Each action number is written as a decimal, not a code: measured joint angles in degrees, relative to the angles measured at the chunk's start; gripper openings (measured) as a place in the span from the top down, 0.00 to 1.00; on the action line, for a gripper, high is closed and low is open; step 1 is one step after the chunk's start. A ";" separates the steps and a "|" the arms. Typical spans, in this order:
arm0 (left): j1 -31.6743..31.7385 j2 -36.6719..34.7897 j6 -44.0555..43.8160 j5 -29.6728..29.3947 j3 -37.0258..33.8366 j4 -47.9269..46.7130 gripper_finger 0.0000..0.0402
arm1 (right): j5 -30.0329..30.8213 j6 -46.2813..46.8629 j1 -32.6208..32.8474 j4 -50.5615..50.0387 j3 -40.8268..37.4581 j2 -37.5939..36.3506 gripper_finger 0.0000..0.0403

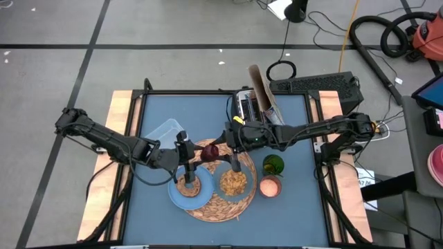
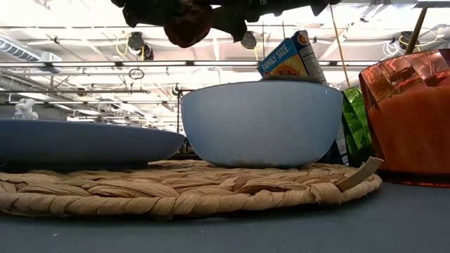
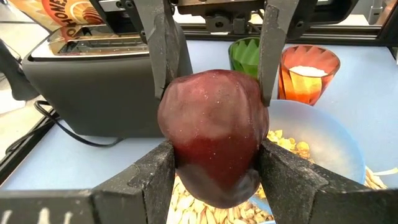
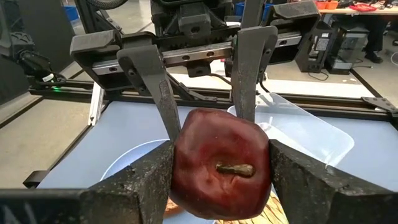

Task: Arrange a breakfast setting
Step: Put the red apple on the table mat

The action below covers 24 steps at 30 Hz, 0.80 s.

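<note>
Fruit [image 3: 214, 149] between both claws

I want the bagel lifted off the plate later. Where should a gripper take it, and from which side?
Probably from straight above: the bagel lies flat on the light-blue plate, ring up. One finger into the hole, one outside, pinching the ring's wall; the plate's low rim hinders a sideways approach.

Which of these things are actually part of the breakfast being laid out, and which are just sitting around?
Part of the job: straw mat, light-blue plate, bowl of cereal, bagel, orange-pink cup, and the dark-red fruit both grippers, left and right, clamp.

Just lying about: toaster, cereal box, plastic tub, green cup.
</note>
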 joint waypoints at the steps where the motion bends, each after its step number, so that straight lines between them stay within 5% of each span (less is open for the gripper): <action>1: 0.00 0.00 0.01 0.00 0.00 0.00 0.48 | 0.00 0.00 0.00 0.00 0.00 0.00 0.42; 20: 1.17 0.00 0.00 0.39 0.00 -0.04 0.48 | 0.00 -0.02 -0.02 -0.09 0.00 0.00 0.42; 24: 1.52 0.00 -1.84 0.49 0.00 -0.09 0.40 | 0.05 0.02 -0.02 -0.11 0.00 0.00 0.42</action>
